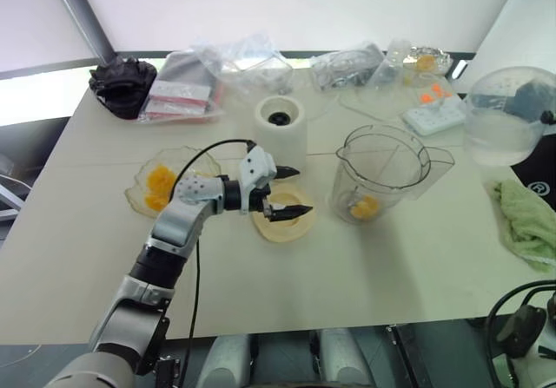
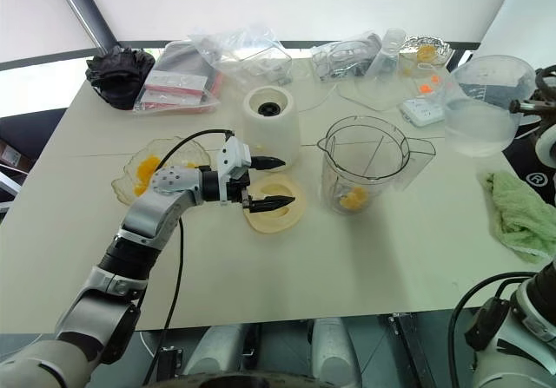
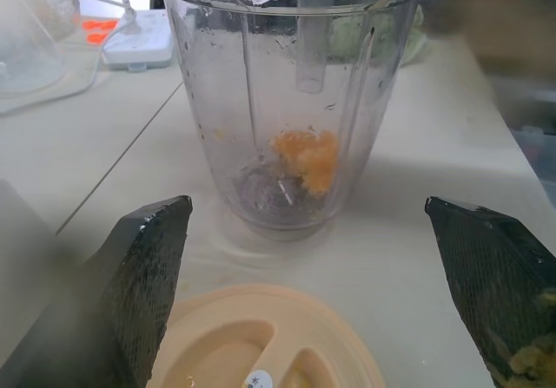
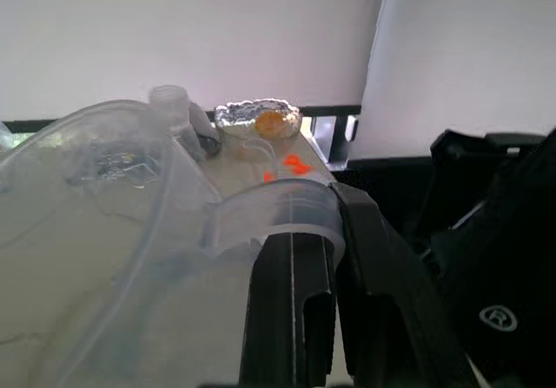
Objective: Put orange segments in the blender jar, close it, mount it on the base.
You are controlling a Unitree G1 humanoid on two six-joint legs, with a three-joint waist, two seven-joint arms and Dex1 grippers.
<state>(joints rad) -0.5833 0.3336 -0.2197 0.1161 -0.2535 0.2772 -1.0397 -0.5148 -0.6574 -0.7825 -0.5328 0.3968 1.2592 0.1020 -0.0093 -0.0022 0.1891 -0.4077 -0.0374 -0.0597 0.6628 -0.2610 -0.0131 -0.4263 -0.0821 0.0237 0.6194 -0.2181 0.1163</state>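
Left wrist view is showing the left gripper (image 3: 326,292) hovering with its fingers spread wide and nothing between them, the cream lid (image 1: 283,215) lying flat just beneath the tips and the blender jar (image 1: 382,173) standing directly ahead of them, near but not touching. The jar is standing upright on the table (image 1: 391,275), its long axis vertical, mouth facing up; spout and handle are sticking out from the rim on opposite sides. A few orange segments (image 3: 306,158) are resting at its bottom beside the blades. More segments are sitting in the shallow glass bowl (image 1: 143,193) behind the gripper's wrist. The base (image 1: 281,129) is standing just beyond the fingertips, socket up.

The jar is probably stiff, light, smooth-walled and slippery, so the side handle looks like the surest hold. The segments look soft and wet, needing a gentle pinch.

The right gripper (image 4: 326,318) is clamped on the handle of a clear pitcher (image 1: 506,115), raised off to the right.
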